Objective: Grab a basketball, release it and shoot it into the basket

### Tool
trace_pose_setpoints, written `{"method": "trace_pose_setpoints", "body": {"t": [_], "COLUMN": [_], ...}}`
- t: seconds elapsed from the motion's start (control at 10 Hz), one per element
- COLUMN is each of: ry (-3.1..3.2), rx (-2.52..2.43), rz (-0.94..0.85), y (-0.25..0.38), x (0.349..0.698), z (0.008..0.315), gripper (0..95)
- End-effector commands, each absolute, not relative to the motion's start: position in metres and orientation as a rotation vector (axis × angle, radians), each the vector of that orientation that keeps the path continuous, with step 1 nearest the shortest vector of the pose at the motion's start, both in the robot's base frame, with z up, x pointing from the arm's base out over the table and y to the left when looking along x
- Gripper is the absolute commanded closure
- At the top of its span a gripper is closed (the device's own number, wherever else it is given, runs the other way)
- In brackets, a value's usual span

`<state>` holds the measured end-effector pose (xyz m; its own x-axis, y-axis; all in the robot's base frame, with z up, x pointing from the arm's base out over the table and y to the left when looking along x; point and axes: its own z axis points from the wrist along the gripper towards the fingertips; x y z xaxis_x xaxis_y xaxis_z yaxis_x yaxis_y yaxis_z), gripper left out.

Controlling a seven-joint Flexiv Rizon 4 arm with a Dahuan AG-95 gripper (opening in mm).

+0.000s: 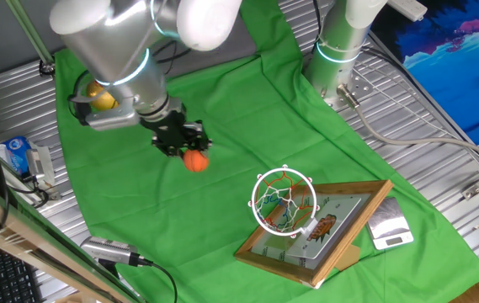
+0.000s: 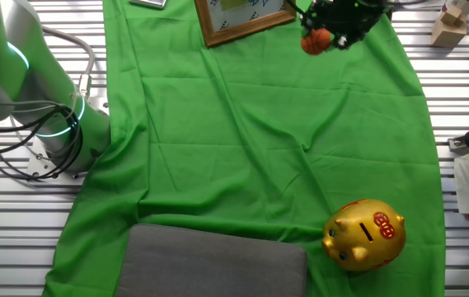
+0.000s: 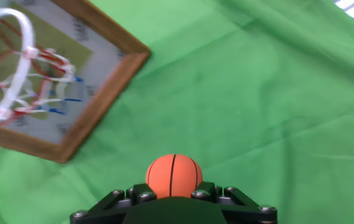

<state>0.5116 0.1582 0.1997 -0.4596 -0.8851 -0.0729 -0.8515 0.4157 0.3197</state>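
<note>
My gripper (image 1: 190, 154) is shut on the basketball (image 1: 195, 161), a tiny orange ball with dark seams, and holds it in the air above the green cloth. In the hand view the ball (image 3: 173, 176) sits between the black fingers (image 3: 124, 199), with the basket to the upper left. The basket (image 1: 284, 202) has a white ring and red-and-white net on a wood-framed picture backboard (image 1: 319, 234); it lies to the right of the ball and lower in one fixed view. The ring also shows in the hand view (image 3: 5, 68). In the other fixed view the ball (image 2: 316, 41) hangs near the backboard (image 2: 242, 18).
A green cloth (image 1: 247, 135) covers the slatted metal table. A gold piggy bank (image 2: 364, 234) with red marks and a grey pad (image 2: 213, 262) sit at the far end from the hoop. A second arm's base (image 1: 340, 50) stands behind. A small scale (image 1: 388, 227) lies beside the backboard.
</note>
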Motion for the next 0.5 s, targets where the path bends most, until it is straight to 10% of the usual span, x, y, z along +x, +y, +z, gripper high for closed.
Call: {"method": "trace_pose_setpoints", "body": {"t": [0.1,0.5], "ry": [-2.582,-2.612], "rx": [1.521,1.451], "rz": [-0.461,-0.448], "y": [0.178,0.21], "x": [0.491,0.475], "z": [0.211,0.224], "gripper": [95.0,95.0]}}
